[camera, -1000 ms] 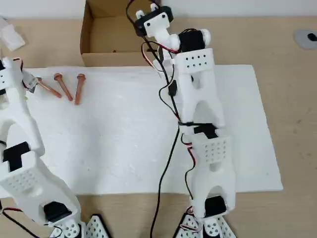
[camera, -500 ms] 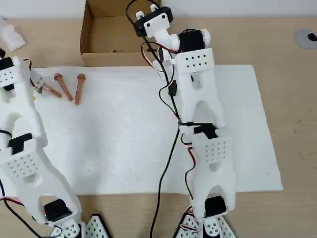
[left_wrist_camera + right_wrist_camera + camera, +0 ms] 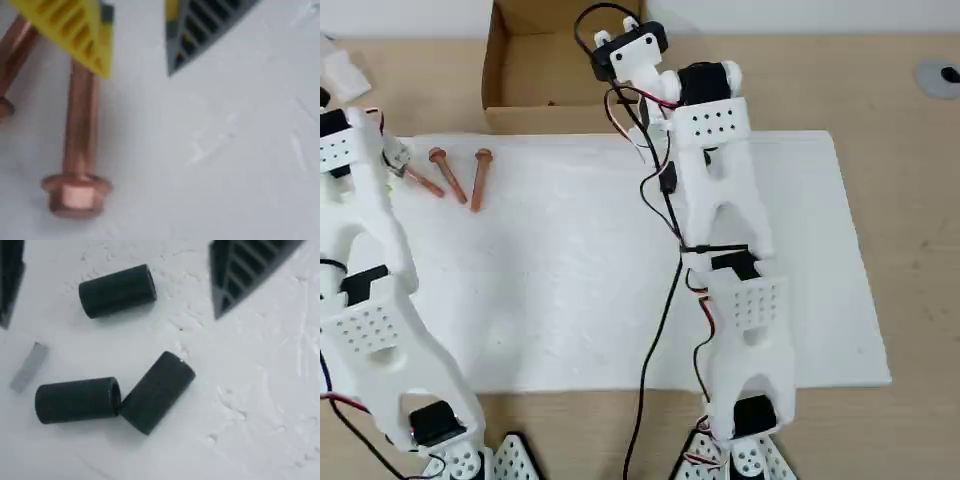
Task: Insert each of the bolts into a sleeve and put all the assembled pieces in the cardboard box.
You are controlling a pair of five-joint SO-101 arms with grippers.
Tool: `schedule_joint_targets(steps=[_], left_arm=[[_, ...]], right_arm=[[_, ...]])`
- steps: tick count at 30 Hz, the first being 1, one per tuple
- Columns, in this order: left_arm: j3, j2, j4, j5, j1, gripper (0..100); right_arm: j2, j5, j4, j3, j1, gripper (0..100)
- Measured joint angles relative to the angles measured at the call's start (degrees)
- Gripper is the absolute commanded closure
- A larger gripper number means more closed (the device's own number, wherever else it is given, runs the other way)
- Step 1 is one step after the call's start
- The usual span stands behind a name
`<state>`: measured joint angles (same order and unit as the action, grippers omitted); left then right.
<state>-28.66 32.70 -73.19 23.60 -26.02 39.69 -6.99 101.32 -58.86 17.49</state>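
Hovering left gripper (image 3: 139,70), spread open, over one bolt (image 3: 79,135) | three bolts (image 3: 446,173) on foam pad (image 3: 560,280), just front-left of cardboard box (image 3: 545,120) | right gripper (image 3: 111,322), spread wide, by box's right wall, above three sleeves (image 3: 155,390) on pad, two touching.

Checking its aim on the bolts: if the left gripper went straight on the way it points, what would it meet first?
Probably the copper bolt: the left gripper is open and one yellow fingertip sits over its shank; otherwise the white foam. Depth is unclear.
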Motion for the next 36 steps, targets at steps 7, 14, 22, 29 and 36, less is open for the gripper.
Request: schedule_joint_targets(steps=[7, 14, 22, 29, 36], left_arm=[[-1.3, 0.0, 2.4, 0.5, 0.5, 91], [-1.4, 3.9, 3.0, 0.6, 0.5, 91], [-4.5, 9.7, 5.2, 0.5, 0.5, 91], [-6.1, 11.6, 5.1, 0.6, 0.5, 91], [-16.4, 11.7, -3.4, 0.9, 0.5, 91]], right_arm=[[0.0, -0.4, 0.0, 0.0, 0.0, 70.2], [0.0, -2.1, 0.0, 0.0, 0.0, 70.2], [0.0, -2.1, 0.0, 0.0, 0.0, 70.2], [0.0, -2.1, 0.0, 0.0, 0.0, 70.2], [0.0, -2.1, 0.0, 0.0, 0.0, 70.2]])
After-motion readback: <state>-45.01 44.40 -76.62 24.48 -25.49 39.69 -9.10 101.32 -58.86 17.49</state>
